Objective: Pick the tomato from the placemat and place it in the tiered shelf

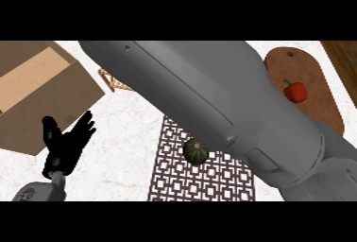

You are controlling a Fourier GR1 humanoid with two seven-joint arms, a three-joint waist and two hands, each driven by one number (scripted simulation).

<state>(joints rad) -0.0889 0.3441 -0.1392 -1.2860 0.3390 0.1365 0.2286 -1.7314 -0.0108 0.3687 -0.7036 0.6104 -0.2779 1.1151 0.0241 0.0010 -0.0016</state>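
A kitchen, by every sign. There's a pale, marble-look worktop [132, 142] running across the view, and on it a patterned brown placemat [202, 182] carrying a dark green squash-like vegetable [196, 151]. Far right, an oval wooden cutting board [317, 85] with a hanging hole bears a red bell pepper [295, 91]. Far left sits an open cardboard box [38, 90], with a bit of slatted wooden rack [115, 81] just beside it.

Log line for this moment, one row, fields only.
left robot hand: open, resting at left | right robot hand: hidden | right forearm: crosses view | green squash-like item: on placemat | red pepper: on board
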